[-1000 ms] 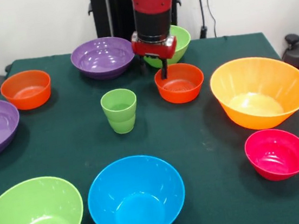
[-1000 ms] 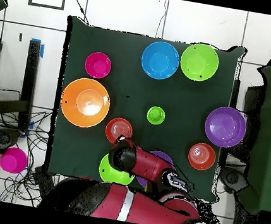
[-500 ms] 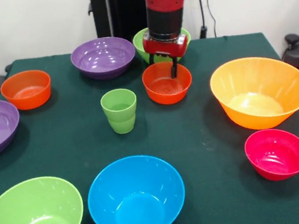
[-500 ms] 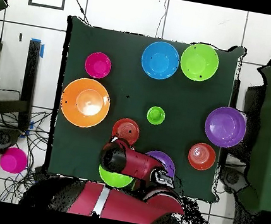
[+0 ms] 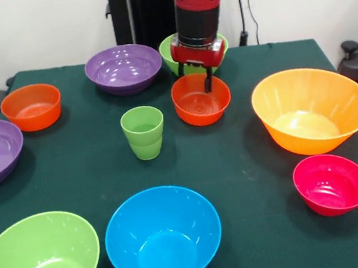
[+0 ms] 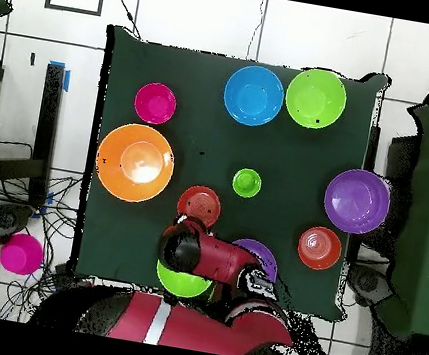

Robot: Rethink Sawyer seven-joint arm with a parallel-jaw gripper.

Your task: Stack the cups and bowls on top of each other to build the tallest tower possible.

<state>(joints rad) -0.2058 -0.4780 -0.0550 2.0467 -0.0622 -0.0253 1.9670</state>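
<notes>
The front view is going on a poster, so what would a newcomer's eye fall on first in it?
Probably the red and black robot arm coming down at the table's far side, its end effector at the rim of a small glossy orange-red plastic bowl. Next, the large glossy orange plastic bowl at the picture's right and the glossy blue plastic bowl nearest the camera, on the dark green table.

looks like a robotics lab, not a home | red and black robot arm (image 5: 196, 7) on a pedestal at a dark green cloth-covered table (image 5: 248, 165) | loose black cables (image 6: 41, 268) on pale tiled floor (image 6: 184, 18) | bare white wall (image 5: 35, 27) behind
</notes>
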